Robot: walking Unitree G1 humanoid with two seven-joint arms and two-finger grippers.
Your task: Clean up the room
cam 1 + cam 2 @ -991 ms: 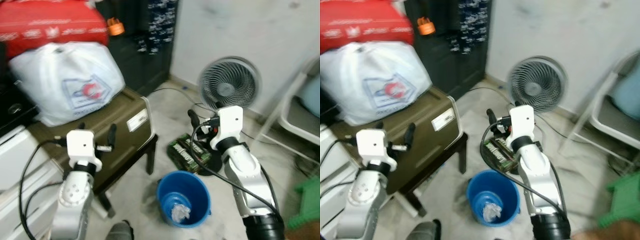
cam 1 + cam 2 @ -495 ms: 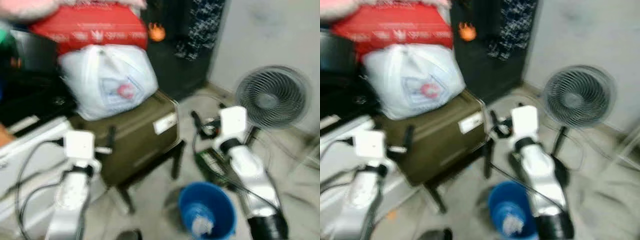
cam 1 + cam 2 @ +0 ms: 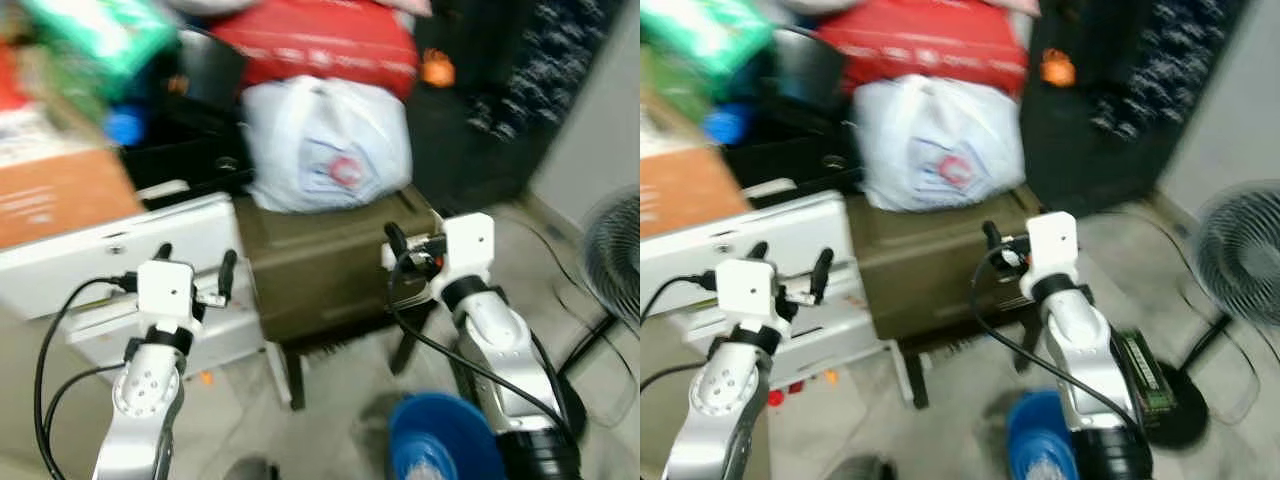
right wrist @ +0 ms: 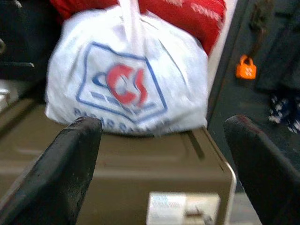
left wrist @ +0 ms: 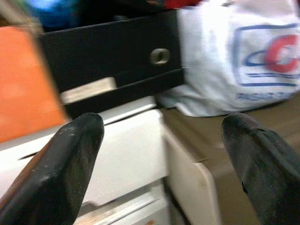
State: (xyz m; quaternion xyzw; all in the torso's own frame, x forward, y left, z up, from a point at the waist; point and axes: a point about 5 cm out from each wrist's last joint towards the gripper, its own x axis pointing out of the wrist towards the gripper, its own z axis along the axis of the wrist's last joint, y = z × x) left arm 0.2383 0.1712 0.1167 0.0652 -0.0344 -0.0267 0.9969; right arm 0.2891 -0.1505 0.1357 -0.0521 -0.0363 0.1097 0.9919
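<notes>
Head cam has swung left vs. a sec ago: fan (image 3: pixel 620 260) now sits at the far right edge, bucket (image 3: pixel 445 445) has slid down to the bottom, and a new stack of clutter has come into view on the left, so this looks like the robot turning to scan for the next thing to tidy, not objects moving. Pics are blurred, consistent w/ walking or turning. L to R: orange-brown cardboard box (image 3: pixel 55 205) w/ green packs above it, too smeared to name; white drawer unit (image 3: pixel 130 255) below; left pincer (image 3: pixel 195 270) held up in front of that unit, fingers spread wide, nothing btwn them. Next, olive case (image 3: pixel 320 260) on a small dark stool, w/ white plastic bag (image 3: pixel 325 150) on its lid and a red bag (image 3: pixel 320 40) behind that. Right pincer (image 4: pixel 159 154) hovers near the case's right front corner, also wide open & empty, pointing at the white bag. Blue bucket on the floor just below the right arm, w/ pale scrap inside; likely the bin for rubbish. No item picked yet, so task seems at the search stage. Room: floor strip btwn drawer unit and stool is narrow; stool legs, bucket and fan cable near the right side crowd the feet. Case edge is close to both arms, so reach fwd w/ care.
</notes>
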